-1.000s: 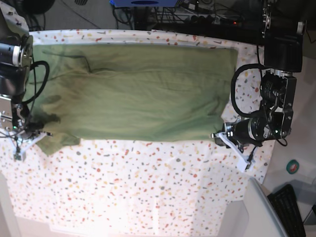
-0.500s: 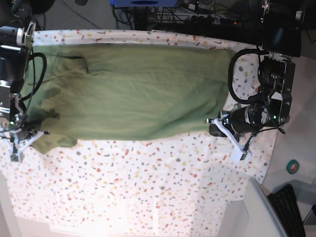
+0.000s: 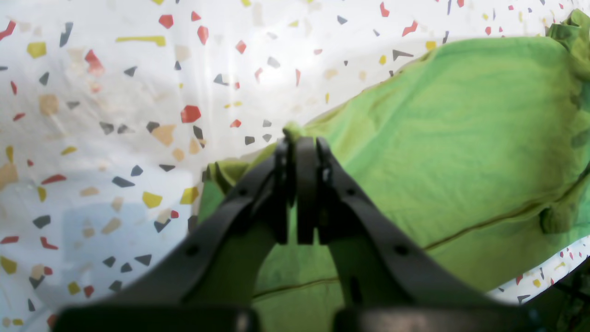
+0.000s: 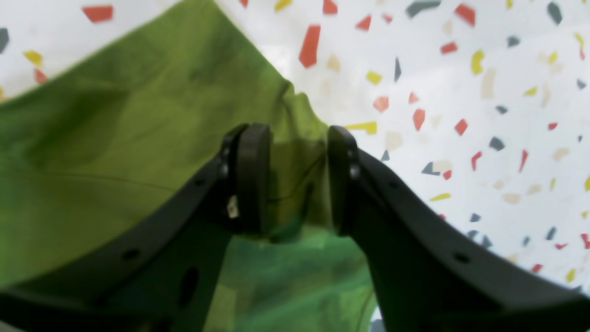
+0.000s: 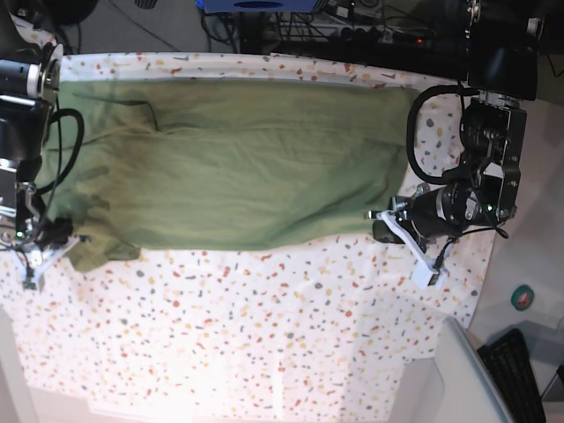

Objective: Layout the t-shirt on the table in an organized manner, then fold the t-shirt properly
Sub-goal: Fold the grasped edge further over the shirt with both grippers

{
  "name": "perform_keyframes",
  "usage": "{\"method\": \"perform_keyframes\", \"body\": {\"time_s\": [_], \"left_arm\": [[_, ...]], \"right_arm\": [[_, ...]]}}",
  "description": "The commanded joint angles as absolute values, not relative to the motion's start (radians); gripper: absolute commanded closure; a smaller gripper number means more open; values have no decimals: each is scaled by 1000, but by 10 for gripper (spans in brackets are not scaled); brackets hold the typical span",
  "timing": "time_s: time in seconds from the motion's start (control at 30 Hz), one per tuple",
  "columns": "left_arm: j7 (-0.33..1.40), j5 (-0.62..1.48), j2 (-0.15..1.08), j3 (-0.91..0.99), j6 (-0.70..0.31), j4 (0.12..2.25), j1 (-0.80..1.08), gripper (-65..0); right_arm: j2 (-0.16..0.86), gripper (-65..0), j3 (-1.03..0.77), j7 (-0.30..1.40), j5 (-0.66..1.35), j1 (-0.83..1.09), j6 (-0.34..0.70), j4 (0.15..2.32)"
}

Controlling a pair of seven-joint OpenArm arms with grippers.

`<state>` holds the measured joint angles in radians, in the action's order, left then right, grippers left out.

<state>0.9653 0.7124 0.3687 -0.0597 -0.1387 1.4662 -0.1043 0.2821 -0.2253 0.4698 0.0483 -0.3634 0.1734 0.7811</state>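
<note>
The olive-green t-shirt lies spread over the far half of the speckled table. My left gripper is at the shirt's near right corner. In the left wrist view this gripper is shut on a small fold of the t-shirt's edge. My right gripper is at the near left corner by the sleeve. In the right wrist view this gripper has its fingers apart, with a ridge of the t-shirt between them. Bare table shows to the right.
A grey bin stands at the near right corner. A black keyboard and a teal roll lie off the table's right side. Cables and equipment line the far edge.
My left gripper has moved left in the base view with the shirt's corner, drawing the right hem inward. My right gripper has shifted slightly up by the sleeve.
</note>
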Motion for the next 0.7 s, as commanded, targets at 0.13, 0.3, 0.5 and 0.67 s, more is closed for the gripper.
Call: {"method": "perform_keyframes", "body": {"time_s": [0.13,0.3,0.5,0.67], "left_arm": [[952,727,381,-53,-143,1484,-130,0],[952,727,390,-53,-143,1478,-128,0],[952,727,401,-53,-143,1484,-125,0],[952,727,412,-53,-143,1484,-120,0]], "right_arm": [[300,-215,-231,561,51,-476,171,845],[285,-329,-228,584,51,-602,171,687],[286,-353,-228,328,51,-704,171,306],[282,-353,-228,242,51,-687,171,255]]}}
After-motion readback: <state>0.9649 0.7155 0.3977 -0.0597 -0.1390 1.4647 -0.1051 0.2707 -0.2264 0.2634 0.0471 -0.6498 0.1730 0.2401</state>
